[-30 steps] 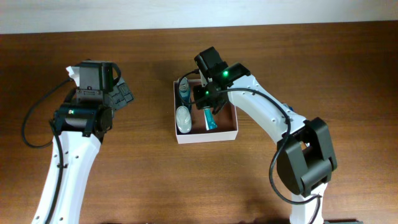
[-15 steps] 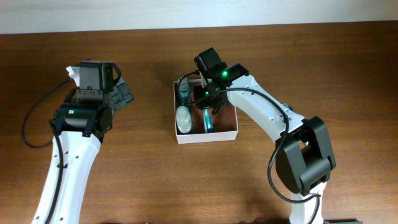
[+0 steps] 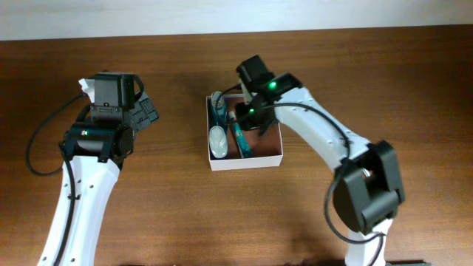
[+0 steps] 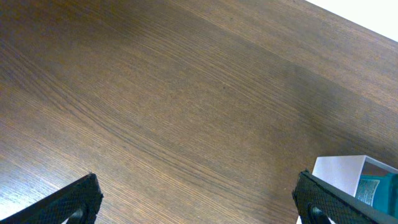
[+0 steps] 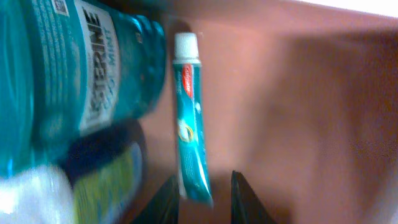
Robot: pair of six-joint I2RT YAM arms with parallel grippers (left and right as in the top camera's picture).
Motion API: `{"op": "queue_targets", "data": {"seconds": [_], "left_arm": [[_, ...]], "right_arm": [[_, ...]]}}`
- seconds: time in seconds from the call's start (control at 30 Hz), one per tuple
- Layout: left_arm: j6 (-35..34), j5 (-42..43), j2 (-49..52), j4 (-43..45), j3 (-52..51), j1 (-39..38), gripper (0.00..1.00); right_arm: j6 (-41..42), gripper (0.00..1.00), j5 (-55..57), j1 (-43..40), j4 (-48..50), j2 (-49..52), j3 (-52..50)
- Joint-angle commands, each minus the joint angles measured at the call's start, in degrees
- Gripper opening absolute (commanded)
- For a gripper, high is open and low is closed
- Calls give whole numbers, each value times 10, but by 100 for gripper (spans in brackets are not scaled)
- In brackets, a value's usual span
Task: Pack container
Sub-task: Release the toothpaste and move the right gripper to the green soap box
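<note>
The overhead view looks straight down from well above the bench (image 3: 148, 214), with the container (image 3: 247, 161) near the middle of the frame and an arm on either side of it. The left wrist view sits high and slants across bare bench toward the container. Only the container's white corner shows, at the lower right edge, just beside one of the left fingers (image 4: 74, 199). The right wrist view hangs very close inside the container, with the right fingers (image 5: 245, 193) at its bottom edge. All three views share one thing: the container.
</note>
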Motion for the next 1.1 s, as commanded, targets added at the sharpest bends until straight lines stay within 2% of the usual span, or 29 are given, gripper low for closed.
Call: {"op": "queue_targets", "data": {"seconds": [0.0, 0.2, 0.33, 0.57, 0.8, 0.9, 0.97, 1.07], "left_arm": [[-3, 0, 3, -1, 5, 2, 100], [-3, 0, 3, -1, 5, 2, 99], [-3, 0, 3, -1, 5, 2, 99], [-3, 0, 3, -1, 5, 2, 99], [-3, 0, 3, -1, 5, 2, 99], [-3, 0, 3, -1, 5, 2, 99], [-3, 0, 3, -1, 5, 2, 100], [-3, 0, 3, -1, 5, 2, 99]], "right_arm": [[-71, 21, 24, -34, -45, -88, 3], [-93, 21, 174, -88, -184, -104, 1], [-92, 21, 186, -124, -206, -104, -32], [-93, 22, 186, -203, -136, -104, -143], [-93, 28, 184, -269, -76, -104, -223], [-105, 33, 184, -280, -49, -104, -243], [-125, 41, 180, -278, -32, -104, -256], [-160, 45, 150, -275, -23, -104, -264]]}}
